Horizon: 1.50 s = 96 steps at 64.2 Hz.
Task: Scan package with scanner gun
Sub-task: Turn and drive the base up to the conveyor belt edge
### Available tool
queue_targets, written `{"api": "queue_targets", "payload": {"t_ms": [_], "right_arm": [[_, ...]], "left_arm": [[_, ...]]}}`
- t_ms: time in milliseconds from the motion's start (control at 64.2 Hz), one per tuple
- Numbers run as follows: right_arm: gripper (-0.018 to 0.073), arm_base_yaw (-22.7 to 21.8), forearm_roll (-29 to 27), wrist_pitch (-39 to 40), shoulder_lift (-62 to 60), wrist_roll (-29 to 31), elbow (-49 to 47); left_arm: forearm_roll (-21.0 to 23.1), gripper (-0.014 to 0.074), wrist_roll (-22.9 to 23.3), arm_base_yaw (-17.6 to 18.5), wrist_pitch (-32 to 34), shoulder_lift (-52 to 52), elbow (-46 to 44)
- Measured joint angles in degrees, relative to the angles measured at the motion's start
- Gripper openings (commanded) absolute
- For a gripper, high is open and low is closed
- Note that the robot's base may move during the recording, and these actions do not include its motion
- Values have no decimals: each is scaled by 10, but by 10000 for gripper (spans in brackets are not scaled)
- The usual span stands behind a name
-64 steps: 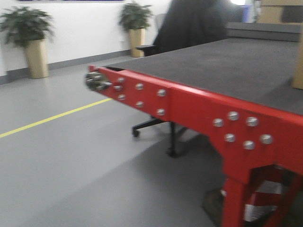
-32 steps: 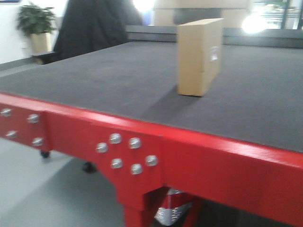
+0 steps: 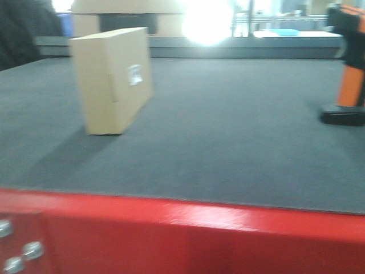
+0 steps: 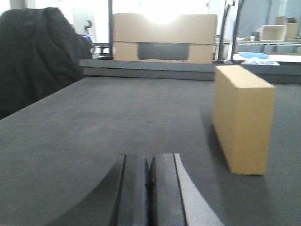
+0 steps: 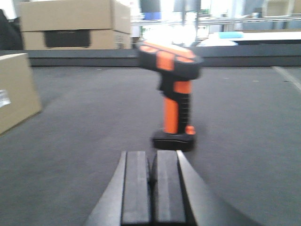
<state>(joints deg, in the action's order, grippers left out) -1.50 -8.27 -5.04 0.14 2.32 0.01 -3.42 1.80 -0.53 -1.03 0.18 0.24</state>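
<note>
The package [image 3: 114, 80], a plain tan box with a small white label, stands on edge on the dark table top [image 3: 228, 131]. The left wrist view has it [image 4: 242, 117] ahead and to the right, and the right wrist view catches it [image 5: 14, 92] at the left edge. The scanner gun [image 5: 173, 94], black and orange, stands upright on its flat black base; the front view cuts it off at the right [image 3: 348, 68]. My left gripper [image 4: 149, 162] is shut and empty, short of the package. My right gripper [image 5: 154, 160] is shut and empty, just short of the scanner's base.
A red metal frame [image 3: 171, 228] edges the table's near side. Larger tan boxes with a dark panel [image 4: 164, 37] [image 5: 70, 23] stand behind a low dark rail at the far edge. A dark garment [image 4: 37, 56] hangs at the far left.
The front view has swung right: the floor, plants and table corner are gone from view, the package has shifted left, and the scanner gun has come in at the right edge.
</note>
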Motion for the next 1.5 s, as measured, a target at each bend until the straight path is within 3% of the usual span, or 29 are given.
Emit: {"api": "queue_targets", "payload": {"t_ms": [468,717,1496], "right_arm": [[-163,0,0,0,0,0,0],[-163,0,0,0,0,0,0],[-163,0,0,0,0,0,0]], "left_arm": [[0,-111,0,0,0,0,0],[0,-111,0,-28,0,0,0],[0,-111,0,-28,0,0,0]]}}
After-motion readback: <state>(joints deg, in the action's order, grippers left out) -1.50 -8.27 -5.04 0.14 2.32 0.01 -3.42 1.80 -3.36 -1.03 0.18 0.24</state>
